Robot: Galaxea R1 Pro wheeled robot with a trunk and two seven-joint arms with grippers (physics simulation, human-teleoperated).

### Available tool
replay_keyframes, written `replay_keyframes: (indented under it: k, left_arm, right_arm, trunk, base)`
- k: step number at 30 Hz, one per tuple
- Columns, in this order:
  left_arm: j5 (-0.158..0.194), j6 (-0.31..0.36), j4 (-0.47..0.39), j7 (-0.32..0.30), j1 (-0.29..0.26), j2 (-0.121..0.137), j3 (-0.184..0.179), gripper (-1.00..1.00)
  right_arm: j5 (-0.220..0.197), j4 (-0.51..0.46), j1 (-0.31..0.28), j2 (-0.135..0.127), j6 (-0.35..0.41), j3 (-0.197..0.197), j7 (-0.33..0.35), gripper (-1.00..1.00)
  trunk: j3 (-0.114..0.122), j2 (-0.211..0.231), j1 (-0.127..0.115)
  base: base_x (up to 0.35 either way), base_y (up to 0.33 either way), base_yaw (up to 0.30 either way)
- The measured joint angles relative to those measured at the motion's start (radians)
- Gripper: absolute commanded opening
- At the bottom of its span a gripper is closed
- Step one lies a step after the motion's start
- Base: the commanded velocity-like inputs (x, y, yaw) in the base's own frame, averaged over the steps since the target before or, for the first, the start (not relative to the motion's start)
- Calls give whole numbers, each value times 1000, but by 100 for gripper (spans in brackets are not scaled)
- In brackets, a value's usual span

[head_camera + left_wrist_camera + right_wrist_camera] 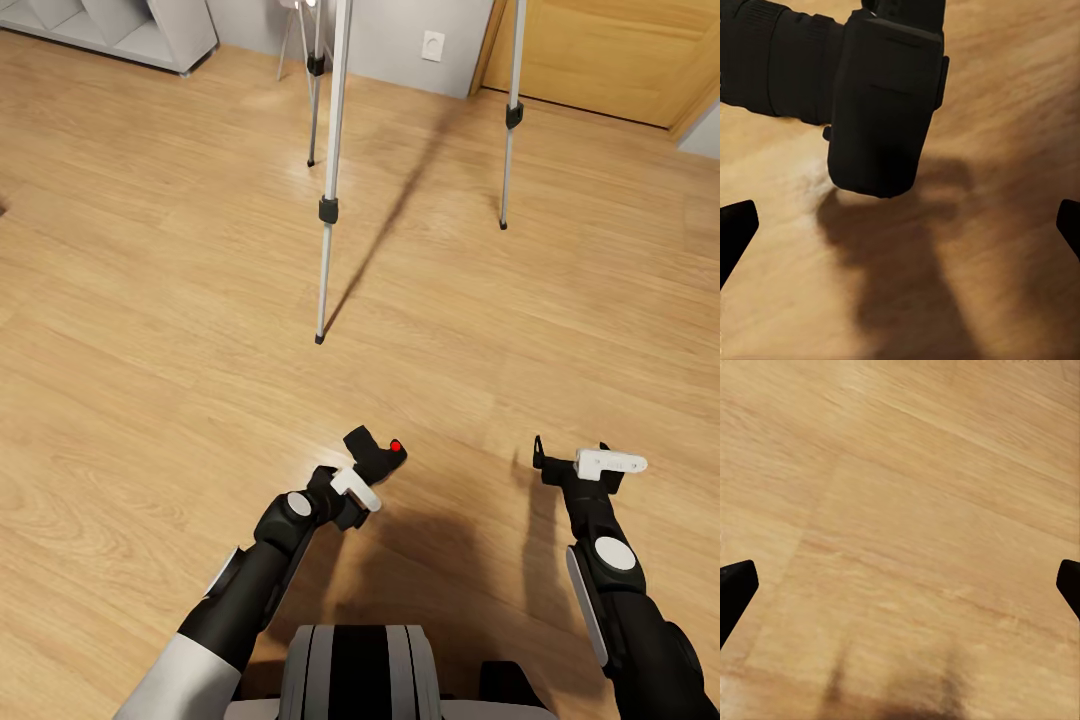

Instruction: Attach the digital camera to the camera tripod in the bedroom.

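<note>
The digital camera [378,456] is small and black with a red button on top. It sits low over the light wood floor, right in front of my left gripper [362,472]. In the left wrist view the camera [881,97] fills the far end, with its lens pointing sideways and its shadow on the floor. The left gripper [900,225] is open, its fingertips wide apart and off the camera. Whether the camera rests on the floor I cannot tell. The camera tripod [328,200] stands ahead on silver legs; its head is out of view. My right gripper [570,452] [900,585] is open over bare floor.
A wooden door [600,50] and a grey wall with an outlet [433,45] lie behind the tripod. A grey shelf unit [130,30] stands at the far left. Open wood floor [150,300] stretches between me and the tripod legs.
</note>
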Motion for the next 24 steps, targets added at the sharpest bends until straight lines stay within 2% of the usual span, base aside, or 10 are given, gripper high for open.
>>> replay_keyframes:
  k: [24]
  left_arm:
    - [1, 9, 2, -1, 0, 0, 2, 100]
  right_arm:
    - [0, -3, 0, 1, 0, 0, -1, 100]
  trunk:
    - [-24, 0, 0]
  base:
    - [0, 0, 0]
